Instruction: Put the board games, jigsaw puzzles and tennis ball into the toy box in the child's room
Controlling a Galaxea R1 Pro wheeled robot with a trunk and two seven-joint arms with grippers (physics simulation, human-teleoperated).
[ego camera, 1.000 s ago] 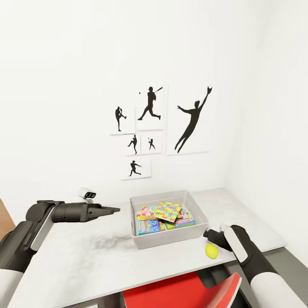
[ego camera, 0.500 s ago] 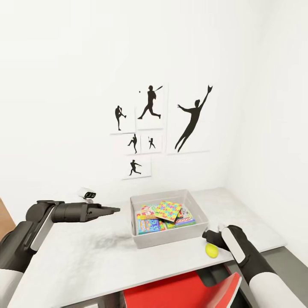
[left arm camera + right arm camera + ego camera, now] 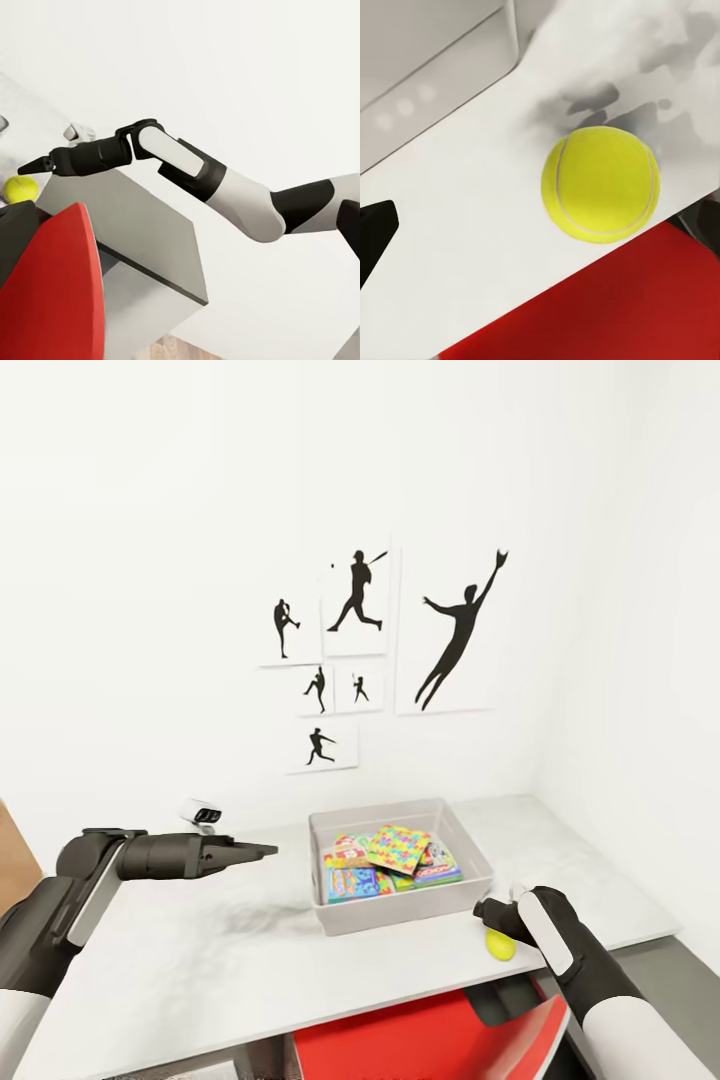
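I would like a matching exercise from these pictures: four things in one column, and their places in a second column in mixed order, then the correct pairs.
Things:
1. tennis ball
2. jigsaw puzzle
3. toy box
4. left gripper

Places:
A. on top of the games inside the box
B. in the air above the table, beside the box
C. on the table near its front edge, outside the box
D. standing on the table below the silhouette pictures

Pairs: 1-C, 2-A, 3-D, 4-B

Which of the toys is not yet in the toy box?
The tennis ball: it lies on the table just outside the toy box, by the right gripper; the others lie inside.
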